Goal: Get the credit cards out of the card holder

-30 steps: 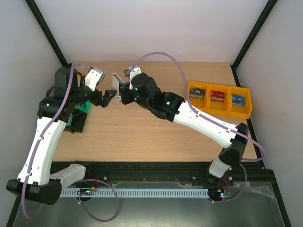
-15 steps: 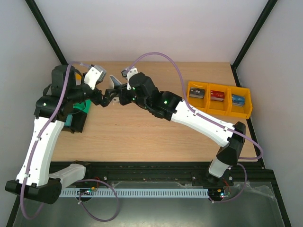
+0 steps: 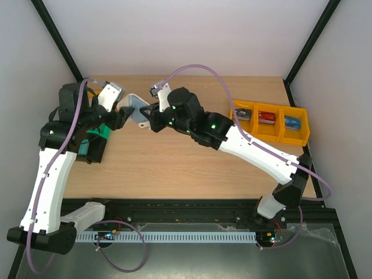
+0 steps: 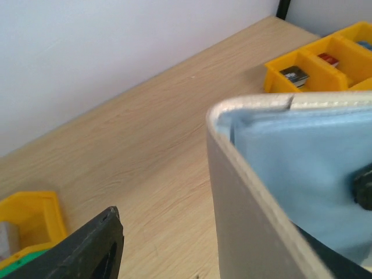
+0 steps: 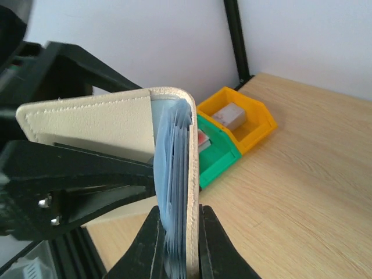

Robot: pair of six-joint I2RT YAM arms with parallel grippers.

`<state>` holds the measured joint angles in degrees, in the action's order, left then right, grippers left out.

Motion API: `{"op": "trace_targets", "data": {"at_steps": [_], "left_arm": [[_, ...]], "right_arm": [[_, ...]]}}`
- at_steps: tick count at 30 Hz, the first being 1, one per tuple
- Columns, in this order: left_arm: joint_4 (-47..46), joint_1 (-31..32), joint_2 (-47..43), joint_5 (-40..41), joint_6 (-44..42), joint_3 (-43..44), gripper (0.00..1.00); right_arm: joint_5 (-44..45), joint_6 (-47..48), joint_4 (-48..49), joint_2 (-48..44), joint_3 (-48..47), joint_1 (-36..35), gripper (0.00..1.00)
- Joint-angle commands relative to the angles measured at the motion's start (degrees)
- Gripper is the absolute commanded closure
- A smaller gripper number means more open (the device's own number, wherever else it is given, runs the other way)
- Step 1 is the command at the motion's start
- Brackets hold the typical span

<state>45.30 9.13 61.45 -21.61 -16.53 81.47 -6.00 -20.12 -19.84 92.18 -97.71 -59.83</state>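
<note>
Wood table [image 3: 174, 165], white walls. Card holder [image 5: 110, 125] is held up off it at back left, half open, with blue lining showing. Right gripper [image 5: 178, 235] pinches the blue leaves and one cover. Left gripper [image 3: 124, 114] has its jaws spread astride the other beige cover, near finger not touching.

Yellow three-slot bin [image 3: 270, 133] at far right holds a grey, a red and a blue item, one per slot. Green bin [image 5: 224, 157] and small yellow bin [image 5: 258, 125] sit at left, with a grey block [image 5: 229, 114] in the yellow one.

Versus a second ago, holder and left gripper sit further left.

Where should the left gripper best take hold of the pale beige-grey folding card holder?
Grip the free beige cover of the card holder, coming from the left: the right gripper pinches the blue leaves, and the cover stands spread away from them.
</note>
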Motion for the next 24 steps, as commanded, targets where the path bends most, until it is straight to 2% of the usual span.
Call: {"op": "trace_targets", "data": {"at_steps": [1,3,6,8,10,13,15,19,24], "left_arm": [[3.8,-1.8,-1.61,-8.21,-2.13,1.11,0.43],[5.56,-2.53,-1.95,-11.29,-3.41,2.1,0.49],[8.18,-2.87,-2.16,-16.86,-5.58,3.08,0.54],[9.24,-3.12,-2.13,-21.17,-6.16,3.54,0.62],[9.92,-3.31,-2.02,-24.84,-6.67,3.82,0.73],[10.42,-3.54,-1.67,-30.83,-7.14,3.28,0.96],[10.72,-3.86,-1.58,-33.61,-7.32,3.18,0.98],[12.05,-5.08,-1.66,-37.06,-7.81,4.31,0.98],[13.41,-6.58,-1.69,-41.24,-8.31,4.92,0.98]], "right_arm": [[-9.75,5.44,3.38,-4.98,0.78,1.48,0.98],[-14.2,6.38,3.62,-6.41,1.9,3.09,0.98],[-22.02,7.85,3.48,-8.03,3.03,4.99,0.98],[-26.84,9.76,2.83,-8.79,3.3,5.56,0.98],[-32.42,11.73,2.24,-9.11,3.4,5.68,0.98],[-36.15,13.68,1.63,-9.21,3.58,5.71,0.98],[-35.64,14.33,1.52,-9.53,3.98,5.91,0.95],[-35.46,14.62,3.4,-11.58,8.1,7.77,0.81],[-36.55,15.26,5.45,-14.23,12.63,9.85,0.55]]}}
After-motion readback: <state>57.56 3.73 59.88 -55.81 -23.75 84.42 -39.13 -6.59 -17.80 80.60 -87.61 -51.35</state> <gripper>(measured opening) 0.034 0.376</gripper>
